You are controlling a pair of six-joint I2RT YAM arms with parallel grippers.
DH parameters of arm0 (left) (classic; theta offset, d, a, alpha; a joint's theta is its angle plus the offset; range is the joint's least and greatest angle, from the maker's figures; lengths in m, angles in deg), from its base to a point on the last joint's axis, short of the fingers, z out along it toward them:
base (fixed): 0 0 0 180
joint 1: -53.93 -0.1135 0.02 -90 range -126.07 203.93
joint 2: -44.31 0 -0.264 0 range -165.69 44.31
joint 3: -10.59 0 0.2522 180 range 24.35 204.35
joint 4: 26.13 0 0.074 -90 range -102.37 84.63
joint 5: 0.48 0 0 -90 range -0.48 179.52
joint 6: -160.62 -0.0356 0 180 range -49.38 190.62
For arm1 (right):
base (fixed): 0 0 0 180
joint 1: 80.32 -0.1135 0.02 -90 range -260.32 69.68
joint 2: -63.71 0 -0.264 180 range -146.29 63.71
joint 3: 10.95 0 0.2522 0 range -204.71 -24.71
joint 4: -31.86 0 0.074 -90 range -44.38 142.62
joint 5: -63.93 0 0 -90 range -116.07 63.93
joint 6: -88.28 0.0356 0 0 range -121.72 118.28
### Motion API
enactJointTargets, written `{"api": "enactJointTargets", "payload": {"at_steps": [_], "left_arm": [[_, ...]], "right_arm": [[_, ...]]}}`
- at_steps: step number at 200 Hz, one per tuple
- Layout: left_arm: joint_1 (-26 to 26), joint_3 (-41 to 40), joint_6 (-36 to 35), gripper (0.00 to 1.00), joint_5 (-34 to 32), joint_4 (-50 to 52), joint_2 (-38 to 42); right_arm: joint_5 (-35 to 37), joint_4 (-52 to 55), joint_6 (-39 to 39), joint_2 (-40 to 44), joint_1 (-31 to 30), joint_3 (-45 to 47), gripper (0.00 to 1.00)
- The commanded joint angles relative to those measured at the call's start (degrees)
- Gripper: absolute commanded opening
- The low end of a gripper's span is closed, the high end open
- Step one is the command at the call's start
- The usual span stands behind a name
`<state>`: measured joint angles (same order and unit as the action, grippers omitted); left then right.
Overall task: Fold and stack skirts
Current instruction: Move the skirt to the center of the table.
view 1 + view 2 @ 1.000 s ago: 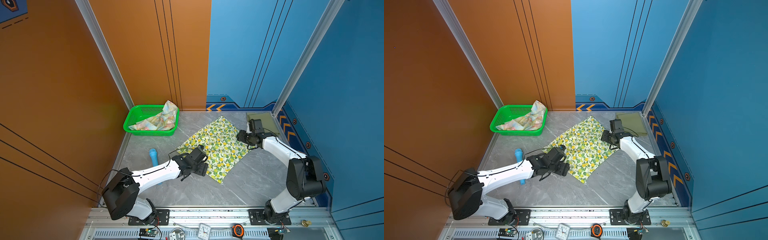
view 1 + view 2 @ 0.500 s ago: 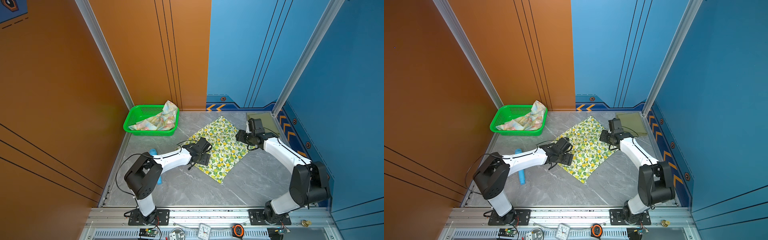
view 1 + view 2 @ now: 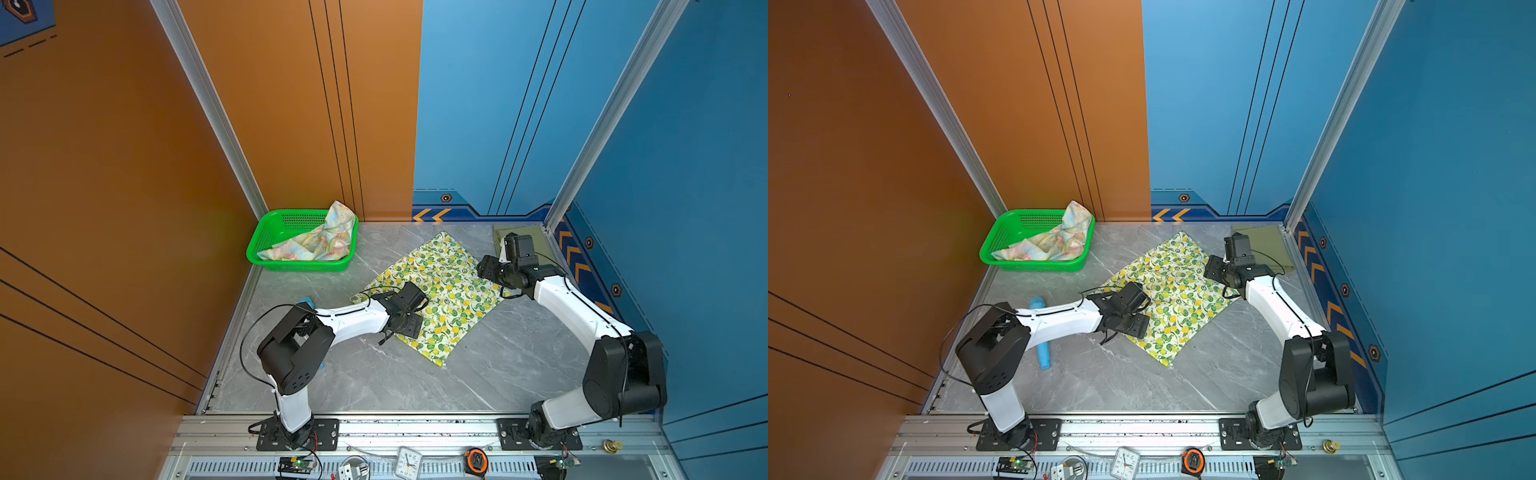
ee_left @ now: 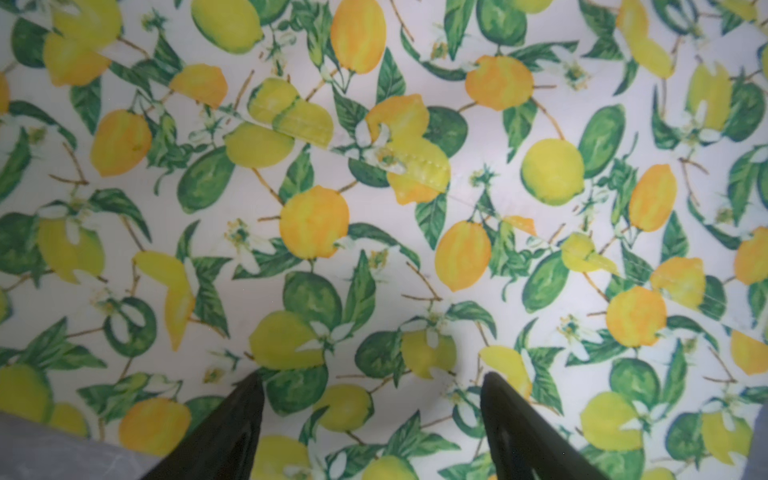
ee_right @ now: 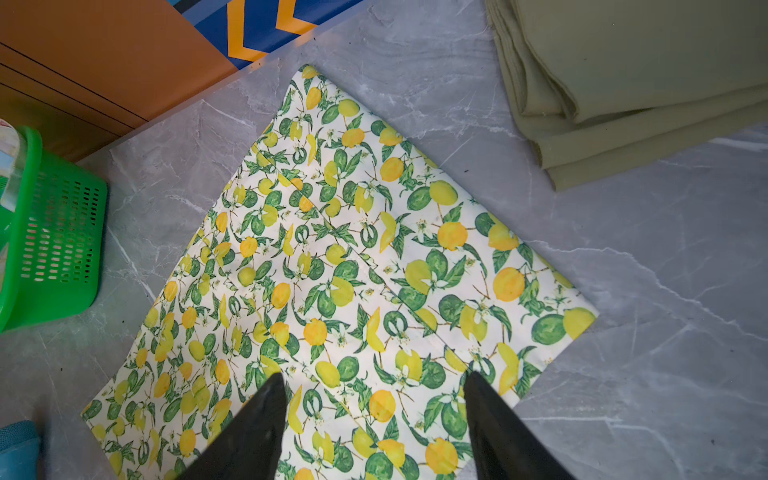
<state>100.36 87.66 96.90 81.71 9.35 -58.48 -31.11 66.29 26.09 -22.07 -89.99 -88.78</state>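
- While the lemon skirt [image 3: 449, 286] lies spread flat in the middle of the desk [image 3: 498, 365], in the same spot as a second ago, the left arm now sits closer in over it.
- The left arm reaches out over the desk, with its elbow folded near its base. The left end effector [image 4: 374, 378] now hangs over the skirt's left edge. Its fingers stand wide apart with only printed cloth below them, gripping nothing.
- The right end effector [image 5: 374, 376] is still close to the olive skirt [image 5: 644, 83] and out over the lemon skirt's right edge. Its jaws stand wider than a second ago and are empty.
- The olive skirt lies folded in the far right corner of the desk, apart from the lemon skirt. It looks like the base of the stack.
- The pastel skirt [image 3: 320, 243] sits crumpled in the green basket [image 3: 299, 266], not yet handled.
- The blue toy [image 3: 1042, 349] lies partly under the left arm, clear of the cloth.
- With open jaws arriving at opposite edges, the next step is probably a two-handed pinch to fold the lemon skirt. One skirt seems done, one is in hand and one is waiting.
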Motion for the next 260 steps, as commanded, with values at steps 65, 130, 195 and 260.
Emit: {"api": "enactJointTargets", "payload": {"at_steps": [65,130,195,260], "left_arm": [[3.5,-7.7,0.1,0.83,3.5,4.5,2.0],[4.2,-17.1,1.6,0.83,4.2,4.5,8.6],[4.2,-22.2,1.3,0.83,3.4,5.0,19.6],[-1.2,-20.7,3.4,0.84,4.5,5.6,26.8]], "right_arm": [[0.7,1.9,-2.0,0.3,0.9,-2.1,0.71],[0.3,2.7,-4.6,-5.9,-1.0,-5.9,0.72],[-3.5,4.9,-10.1,-22.2,-3.6,-19.9,0.74],[-9.5,7.0,-15.4,-40.3,-4.0,-37.7,0.71]]}}
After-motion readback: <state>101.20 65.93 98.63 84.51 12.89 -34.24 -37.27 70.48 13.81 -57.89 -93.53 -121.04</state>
